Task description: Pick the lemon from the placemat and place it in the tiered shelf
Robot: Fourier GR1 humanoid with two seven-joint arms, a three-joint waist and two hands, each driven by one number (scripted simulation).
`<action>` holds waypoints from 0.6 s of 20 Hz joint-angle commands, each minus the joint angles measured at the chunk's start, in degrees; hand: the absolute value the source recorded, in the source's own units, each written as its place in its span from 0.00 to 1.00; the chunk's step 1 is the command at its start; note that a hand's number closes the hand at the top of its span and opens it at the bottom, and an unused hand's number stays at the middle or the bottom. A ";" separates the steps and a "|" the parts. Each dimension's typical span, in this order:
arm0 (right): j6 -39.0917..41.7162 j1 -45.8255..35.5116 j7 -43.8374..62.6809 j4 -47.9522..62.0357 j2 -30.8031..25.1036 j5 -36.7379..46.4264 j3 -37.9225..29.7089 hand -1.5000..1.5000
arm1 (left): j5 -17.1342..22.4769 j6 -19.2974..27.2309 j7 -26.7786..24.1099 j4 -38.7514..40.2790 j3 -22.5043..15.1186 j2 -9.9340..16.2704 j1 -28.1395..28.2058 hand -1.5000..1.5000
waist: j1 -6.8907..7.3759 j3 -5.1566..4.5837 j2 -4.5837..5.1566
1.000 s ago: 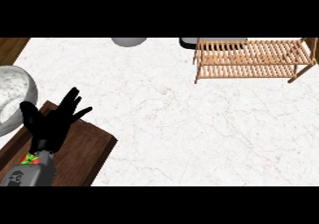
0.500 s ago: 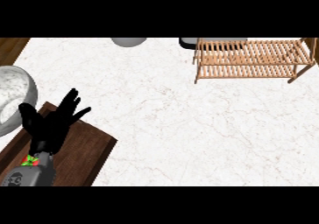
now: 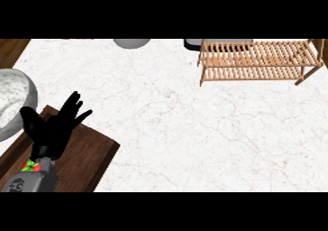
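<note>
Where the left hand (image 3: 53,131) spreads straight fingers over the placemat (image 3: 93,151), no lemon visible; tiered shelf (image 3: 256,61) well apart

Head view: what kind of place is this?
Probably a kitchen counter: a white marble-look counter top carrying a wooden tiered shelf, a dark brown placemat and a marbled bowl at the left edge. The left robot hand hovers open over the placemat.

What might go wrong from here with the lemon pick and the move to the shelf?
The lemon shows nowhere; the open left hand covers part of the brown placemat, so a grasp would start blind. The marble bowl sits right beside that hand and may get knocked. The tiered shelf stands far across the counter, a long carry.
</note>
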 commanded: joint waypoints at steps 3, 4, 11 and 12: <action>-0.39 -1.60 0.16 2.38 -0.99 -7.18 -7.61 0.00 | 0.88 -0.97 4.45 2.60 0.19 0.67 2.35 0.50 | -0.30 -0.85 0.42; -1.93 -2.55 1.24 2.49 0.32 -7.53 -7.94 0.00 | 0.91 -2.37 1.75 5.21 1.61 1.96 1.95 0.50 | -0.43 -0.92 0.50; -7.99 -3.72 1.61 3.42 -5.34 -9.54 -12.38 0.00 | 0.02 -0.92 2.70 3.76 0.69 0.58 3.05 0.50 | -0.49 -0.90 0.48; -10.79 -3.88 2.39 4.43 -5.51 -8.83 -12.51 0.00 | -0.25 -0.80 2.91 3.66 -0.03 -0.02 2.37 0.50 | -0.25 -0.90 0.66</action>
